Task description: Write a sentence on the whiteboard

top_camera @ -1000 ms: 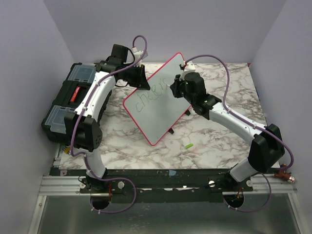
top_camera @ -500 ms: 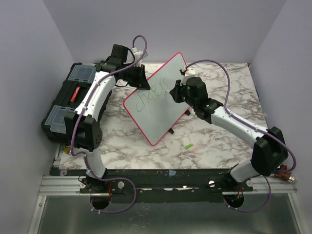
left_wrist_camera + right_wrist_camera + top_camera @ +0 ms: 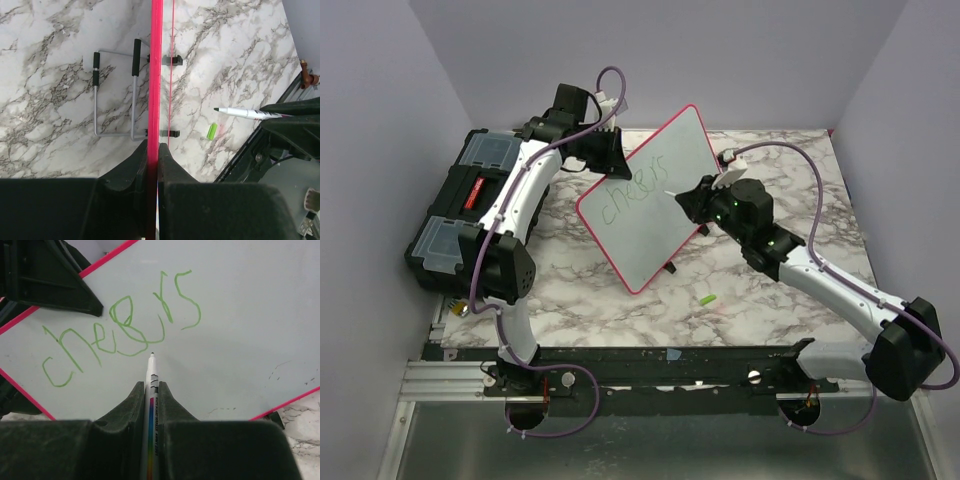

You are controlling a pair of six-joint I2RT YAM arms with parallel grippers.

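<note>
Whiteboard (image 3: pixel 650 205) stands tilted mid-table, turned corner-up, its writing face toward the right arm. Left gripper (image 3: pixel 152 147) is clamped narrow on the pink rim at the upper left edge, jaws either side of the panel. Right gripper (image 3: pixel 151 390) is closed on a marker (image 3: pixel 151 375), barrel running out between the fingers. The nib sits just below the written word and, from the left wrist view, stands apart from the surface.

Sentence (image 3: pixel 120 330) so far: one green word, "cheers", on the upper part of the face. The lower part is bare.

Handling, as I judge it: a thin, light, stiff panel with a glossy, slippery face. It would likely swing or skate under pen pressure if not braced. The rim is the only sensible hold, since pads on the face would smear the ink. Light strokes seem wise, as the ink wipes off easily.

Around it:
- A wire stand (image 3: pixel 115 90) lies behind the board, with black clip feet (image 3: pixel 171 60) at the edge.
- A green cap (image 3: pixel 706 299) lies loose on the marble table (image 3: pixel 760 280), near the board's lower corner and below the right arm's reach.
- A black toolbox (image 3: pixel 460 210) sits far left beside the left arm, well apart from the board.

The left gripper's body covers the middle of the board's upper left edge, which limits the writing room there.
</note>
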